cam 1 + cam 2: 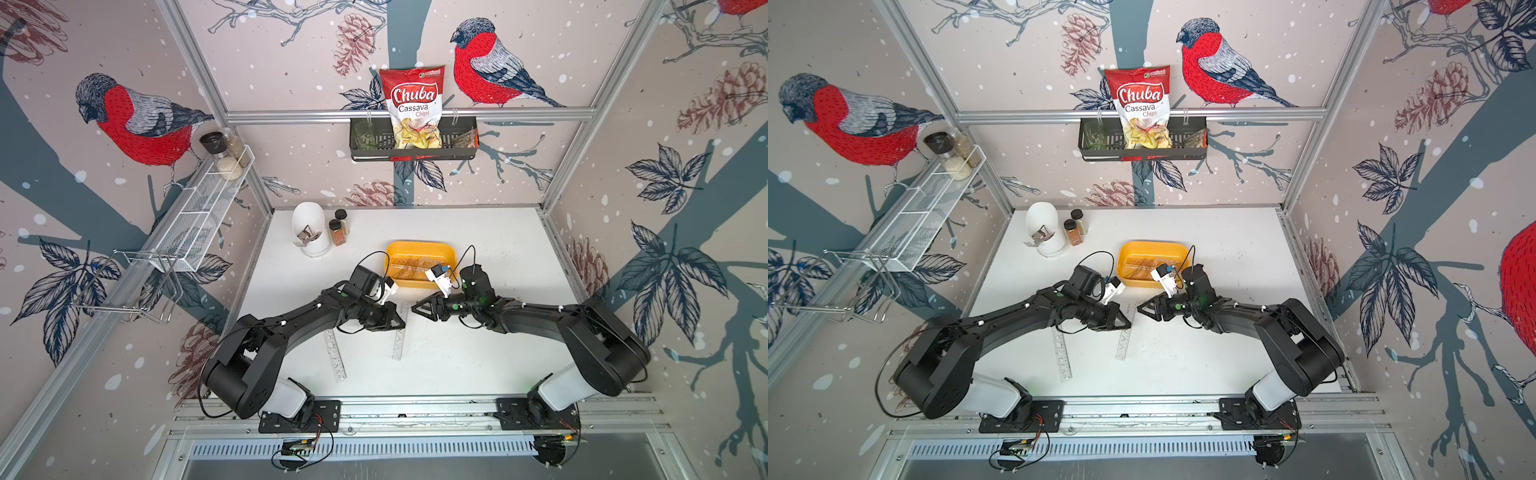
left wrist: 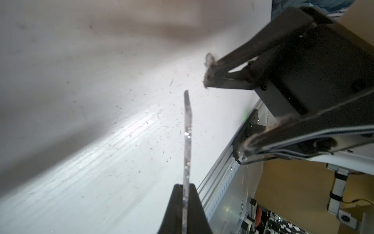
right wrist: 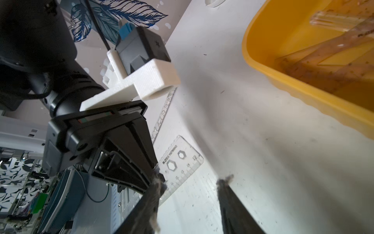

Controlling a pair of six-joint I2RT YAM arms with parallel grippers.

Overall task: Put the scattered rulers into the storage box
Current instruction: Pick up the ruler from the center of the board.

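Left gripper [image 2: 185, 188] clamps a clear plastic ruler [image 2: 187, 141], a thin edge in its wrist view. The right wrist view shows the hexagon stencils. Right gripper [image 3: 192, 182] stands wide and empty. A second ruler [image 1: 336, 353] lies flat on the white table [image 1: 478, 353]. The glossy yellow storage box [image 1: 419, 248] holds see-through set squares [image 3: 315, 66].

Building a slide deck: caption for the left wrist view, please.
Left tool pinches a clear ruler, seen edge-on against the white table; open right tool faces it.
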